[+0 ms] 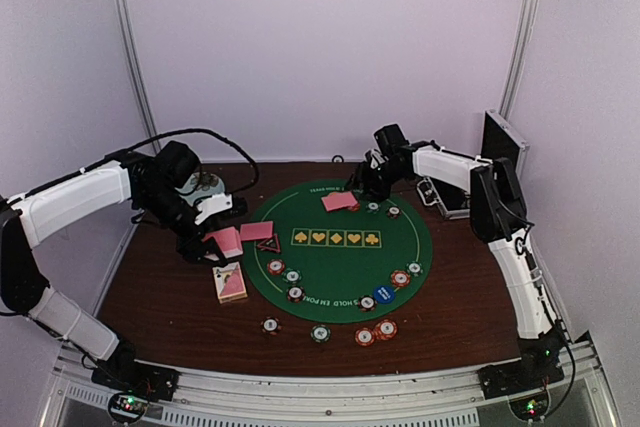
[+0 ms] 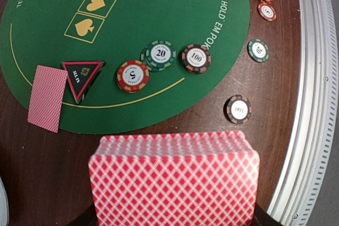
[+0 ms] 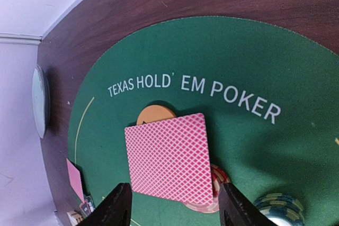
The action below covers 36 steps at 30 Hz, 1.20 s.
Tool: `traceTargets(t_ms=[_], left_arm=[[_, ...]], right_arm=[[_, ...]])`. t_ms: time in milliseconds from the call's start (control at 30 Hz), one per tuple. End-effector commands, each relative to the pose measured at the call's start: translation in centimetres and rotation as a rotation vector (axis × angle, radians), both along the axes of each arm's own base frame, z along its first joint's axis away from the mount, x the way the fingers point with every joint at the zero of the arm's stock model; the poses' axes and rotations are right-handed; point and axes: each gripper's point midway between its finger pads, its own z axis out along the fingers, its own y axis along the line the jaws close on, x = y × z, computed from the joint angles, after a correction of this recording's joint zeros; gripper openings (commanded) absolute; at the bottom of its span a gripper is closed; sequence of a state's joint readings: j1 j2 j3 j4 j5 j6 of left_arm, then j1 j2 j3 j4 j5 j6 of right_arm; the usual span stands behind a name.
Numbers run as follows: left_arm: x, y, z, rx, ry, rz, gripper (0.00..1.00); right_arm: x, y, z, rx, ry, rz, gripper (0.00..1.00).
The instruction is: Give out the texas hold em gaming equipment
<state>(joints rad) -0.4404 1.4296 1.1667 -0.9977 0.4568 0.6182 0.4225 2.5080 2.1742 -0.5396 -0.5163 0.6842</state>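
DEALING UNDER WAY: At far left, my left tool (image 1: 214,239) is gripping a fanned stack of pink-backed cards (image 2: 175,181), held over the left side of the brown desk (image 1: 160,297), beside the round green mat (image 1: 340,267). Just nearer the camera, what looks like a pack of cards (image 1: 230,283) lies on the desk.

Inside the mat's left rim, one dealt card (image 2: 47,98) lies face down, touching the black-red triangle marker (image 2: 80,79). Striped chips follow the near rim: a red chip (image 2: 132,75), a green chip (image 2: 159,55) and a dark chip (image 2: 196,58) on the felt, and loose chips (image 1: 320,333) off it on bare wood. A blue disc (image 1: 384,293) sits further right.

At the mat's far right, my right tool (image 3: 174,210) has its fingers (image 3: 116,205) spread wide and grips nothing. A far card (image 3: 169,157) lies face down just ahead of them, resting over an orange disc (image 3: 156,114) and a chip (image 3: 218,175).

As I judge it, the job is partway through. Two places have cards and many chips are out. The stack in my left tool is not yet dealt, and the chips off the felt look not yet placed.
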Motion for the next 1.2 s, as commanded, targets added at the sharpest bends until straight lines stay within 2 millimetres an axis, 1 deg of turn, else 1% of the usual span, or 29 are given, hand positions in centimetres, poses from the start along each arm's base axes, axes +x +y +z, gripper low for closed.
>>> traceTargets(t_ms=[0, 100, 200, 300, 333, 400, 433, 567, 667, 700, 800, 900, 967, 1067, 1167], left_arm=[[-0.5, -0.4, 1.3, -0.042, -0.025, -0.014, 0.0], [-0.5, -0.4, 1.3, -0.045, -0.026, -0.013, 0.0], [-0.4, -0.4, 1.4, -0.046, -0.027, -0.011, 0.0], [-0.3, -0.4, 1.4, -0.045, -0.028, -0.011, 0.0], [-0.3, -0.5, 1.4, -0.045, -0.029, -0.011, 0.0], [-0.2, -0.6, 1.4, -0.046, -0.025, -0.01, 0.0], [-0.1, -0.6, 1.4, -0.046, -0.024, -0.009, 0.0], [0.3, -0.9, 1.6, -0.055, -0.017, -0.007, 0.0], [0.6, -1.1, 1.7, -0.056, -0.02, -0.008, 0.0], [0.8, -1.1, 1.7, -0.054, -0.024, -0.009, 0.0], [1.2, -1.3, 1.9, -0.055, -0.03, -0.005, 0.0], [1.4, -1.5, 2.1, -0.065, -0.025, -0.002, 0.0], [1.6, -1.7, 2.1, -0.068, -0.019, 0.001, 0.0], [1.6, -1.8, 2.0, -0.073, -0.011, 0.004, 0.0], [1.7, -1.9, 2.2, -0.077, -0.008, 0.009, 0.0]], right_arm=[[0.7, -1.6, 6.5, -0.048, -0.13, -0.014, 0.61], [0.5, -2.2, 8.3, -0.063, -0.16, -0.028, 0.66], [-0.3, -2.2, 10.2, -0.042, -0.183, -0.031, 0.68], [-2.0, -1.3, 12.0, 0.019, -0.213, -0.014, 0.71], [-3.0, -0.8, 13.0, 0.048, -0.223, -0.004, 0.72], [-5.3, 0.5, 13.3, 0.103, -0.221, 0.026, 0.75], [-6.7, 1.2, 12.5, 0.122, -0.197, 0.042, 0.76], [-12.4, 5.1, 12.2, 0.241, -0.148, 0.135, 0.8], [-16.2, 7.8, 12.1, 0.327, -0.118, 0.188, 0.84], [-17.7, 9.1, 12.4, 0.358, -0.117, 0.216, 0.85], [-21.1, 11.9, 12.9, 0.431, -0.094, 0.272, 0.88], [-23.7, 14.5, 13.6, 0.482, -0.093, 0.327, 0.9], [-24.9, 15.9, 14.0, 0.51, -0.085, 0.348, 0.9], [-26.1, 17.9, 14.4, 0.552, -0.077, 0.379, 0.9], [-26.8, 19.5, 14.0, 0.571, -0.056, 0.401, 0.9]])
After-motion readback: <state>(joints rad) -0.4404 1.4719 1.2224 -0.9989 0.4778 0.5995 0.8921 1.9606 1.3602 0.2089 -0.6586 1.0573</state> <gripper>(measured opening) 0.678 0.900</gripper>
